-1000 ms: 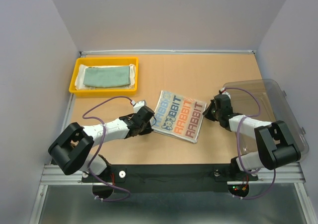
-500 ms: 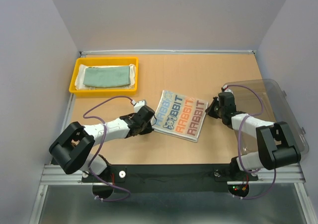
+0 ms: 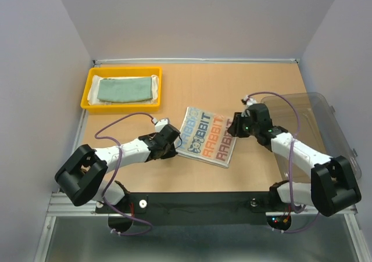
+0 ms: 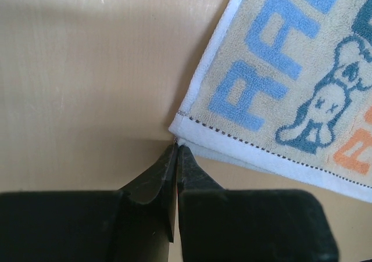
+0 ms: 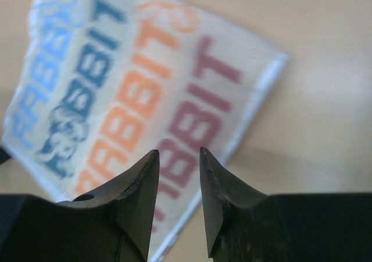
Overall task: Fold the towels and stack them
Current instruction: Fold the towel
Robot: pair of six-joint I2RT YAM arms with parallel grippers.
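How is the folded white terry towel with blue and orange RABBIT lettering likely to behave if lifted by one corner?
Probably floppy: the RABBIT-print terry towel lies flat in two soft layers, so it would likely drape and unfold. It looks thin, so probably light. Its fuzzy pile should resist sliding on the wooden table.

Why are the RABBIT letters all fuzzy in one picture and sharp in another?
Right wrist view: the printed towel looks smeared, probably from the gripper's motion. Left wrist view: the printed towel is crisp, and even its stitches show.
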